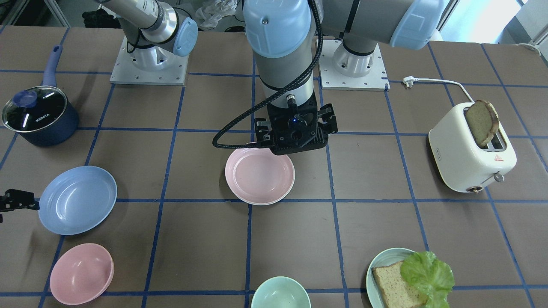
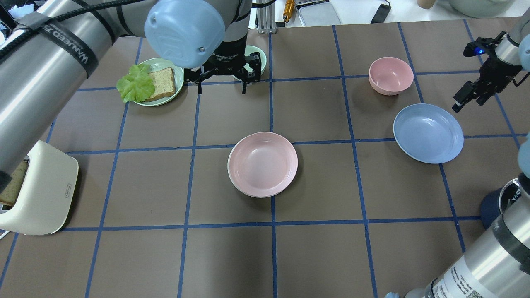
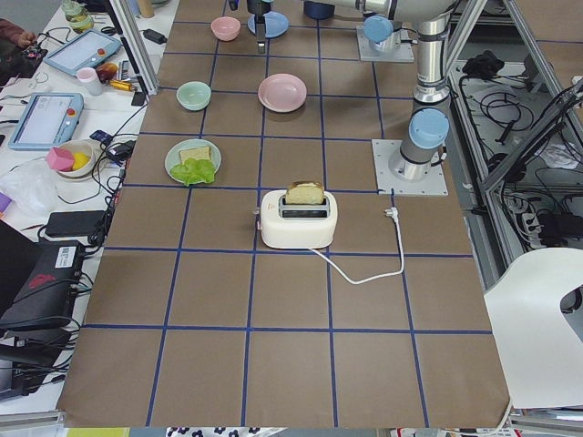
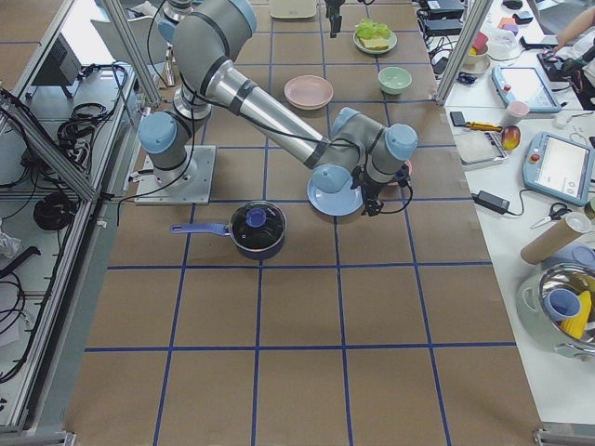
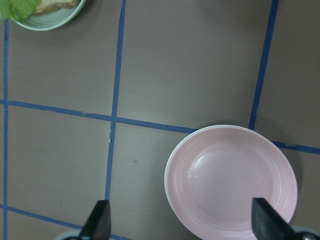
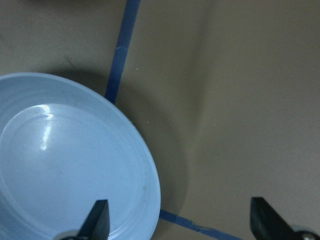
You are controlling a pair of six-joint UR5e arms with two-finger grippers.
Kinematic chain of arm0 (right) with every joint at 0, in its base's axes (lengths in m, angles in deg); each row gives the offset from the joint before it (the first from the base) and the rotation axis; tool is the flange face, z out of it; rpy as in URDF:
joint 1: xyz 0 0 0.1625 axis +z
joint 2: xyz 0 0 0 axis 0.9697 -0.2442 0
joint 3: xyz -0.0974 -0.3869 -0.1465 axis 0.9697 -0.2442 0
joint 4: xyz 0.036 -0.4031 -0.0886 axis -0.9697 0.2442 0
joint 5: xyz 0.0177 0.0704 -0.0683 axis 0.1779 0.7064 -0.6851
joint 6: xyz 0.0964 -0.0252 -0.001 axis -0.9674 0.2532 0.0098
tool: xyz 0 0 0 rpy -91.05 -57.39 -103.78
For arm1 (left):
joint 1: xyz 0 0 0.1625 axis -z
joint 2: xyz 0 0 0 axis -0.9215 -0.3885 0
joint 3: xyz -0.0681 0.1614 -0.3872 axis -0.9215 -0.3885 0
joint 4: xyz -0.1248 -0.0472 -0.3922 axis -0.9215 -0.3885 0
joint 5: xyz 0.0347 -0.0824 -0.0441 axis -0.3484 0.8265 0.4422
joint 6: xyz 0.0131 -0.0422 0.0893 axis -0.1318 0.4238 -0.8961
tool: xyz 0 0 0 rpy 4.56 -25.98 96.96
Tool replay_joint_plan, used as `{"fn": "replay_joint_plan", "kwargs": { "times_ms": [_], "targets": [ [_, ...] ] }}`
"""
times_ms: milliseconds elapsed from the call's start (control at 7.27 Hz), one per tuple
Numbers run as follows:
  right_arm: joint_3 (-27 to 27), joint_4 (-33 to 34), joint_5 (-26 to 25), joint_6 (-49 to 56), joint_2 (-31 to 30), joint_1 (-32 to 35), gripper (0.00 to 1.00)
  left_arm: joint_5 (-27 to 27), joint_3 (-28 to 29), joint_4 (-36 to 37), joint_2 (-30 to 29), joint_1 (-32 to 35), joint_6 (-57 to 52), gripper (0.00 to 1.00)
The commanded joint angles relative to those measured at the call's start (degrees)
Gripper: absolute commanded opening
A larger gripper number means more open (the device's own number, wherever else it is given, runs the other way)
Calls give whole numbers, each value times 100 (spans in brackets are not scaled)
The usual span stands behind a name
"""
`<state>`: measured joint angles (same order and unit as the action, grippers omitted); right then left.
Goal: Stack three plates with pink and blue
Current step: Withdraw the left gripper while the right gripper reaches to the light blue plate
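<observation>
The pale pink plate (image 2: 262,164) lies at the table's middle, also in the front view (image 1: 260,175) and the left wrist view (image 5: 232,182). The light blue plate (image 2: 428,133) lies apart on the robot's right (image 1: 77,199). My left gripper (image 2: 221,89) hangs open and empty high above the pink plate (image 5: 182,222). My right gripper (image 2: 466,99) is open and empty at the blue plate's outer rim (image 6: 75,165), one finger (image 6: 97,220) over the rim, the other over bare table.
A smaller pink bowl (image 2: 391,75) stands beyond the blue plate. A teal bowl (image 1: 280,293) and a teal plate (image 1: 376,261) with bread and lettuce sit at the far edge. A white toaster (image 1: 471,158) is on the robot's left, a blue pot (image 1: 38,115) on its right.
</observation>
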<state>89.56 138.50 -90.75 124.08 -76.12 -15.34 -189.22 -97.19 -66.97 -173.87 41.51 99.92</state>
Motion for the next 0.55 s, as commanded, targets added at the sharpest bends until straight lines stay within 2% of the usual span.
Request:
{"fn": "replay_joint_plan", "kwargs": {
  "times_ms": [0, 138, 412],
  "targets": [
    [157, 24, -3, 28, 129, -41, 77, 44, 0, -137, 282, -343, -587, 100],
    [210, 59, 6, 54, 129, -50, 65, 62, 0, -216, 423, -484, -869, 100],
    [298, 68, 6, 107, 137, -59, 56, 150, 0, -243, 617, -695, -1098, 100]
  ]
}}
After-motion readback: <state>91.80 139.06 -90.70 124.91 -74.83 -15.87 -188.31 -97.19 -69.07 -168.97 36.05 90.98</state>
